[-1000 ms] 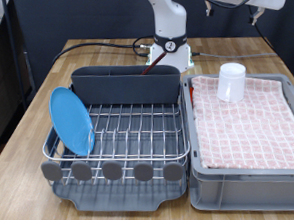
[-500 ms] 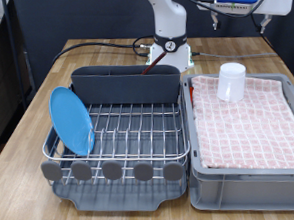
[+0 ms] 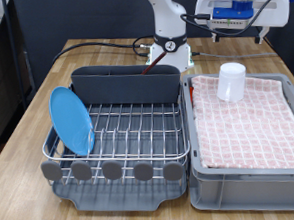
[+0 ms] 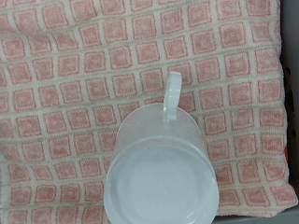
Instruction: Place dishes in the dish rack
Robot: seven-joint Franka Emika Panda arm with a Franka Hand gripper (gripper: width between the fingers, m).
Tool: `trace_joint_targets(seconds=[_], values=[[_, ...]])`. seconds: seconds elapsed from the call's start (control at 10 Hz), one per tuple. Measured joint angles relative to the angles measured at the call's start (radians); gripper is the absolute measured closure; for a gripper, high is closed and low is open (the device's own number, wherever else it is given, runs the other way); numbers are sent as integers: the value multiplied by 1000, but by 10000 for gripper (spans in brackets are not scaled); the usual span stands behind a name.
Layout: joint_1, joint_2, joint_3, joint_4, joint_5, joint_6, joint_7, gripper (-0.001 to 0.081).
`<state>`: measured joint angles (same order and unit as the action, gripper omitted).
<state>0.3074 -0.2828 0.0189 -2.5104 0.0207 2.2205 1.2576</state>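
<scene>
Big grey bin (image 3: 204, 183) on a wooden table (image 3: 27, 112).
Lined with soft pink checked cloth (image 3: 250, 119), also seen close up (image 4: 65, 84) from the wrist view. Sits at the exterior view's right. Black cables (image 3: 108, 44) lying on the table near the back.

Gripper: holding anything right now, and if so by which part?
Nothing is held. The gripper hangs in the air above the white cup, which stands untouched on the pink checked cloth. The blue plate leans in the dish rack.
</scene>
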Motion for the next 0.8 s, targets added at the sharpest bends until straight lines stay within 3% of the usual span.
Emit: trace_joint_targets(seconds=[0.4,0.8], values=[[0,54,-22,27,20,19,-60,4],[0,71,-21,29,18,58,-57,4]])
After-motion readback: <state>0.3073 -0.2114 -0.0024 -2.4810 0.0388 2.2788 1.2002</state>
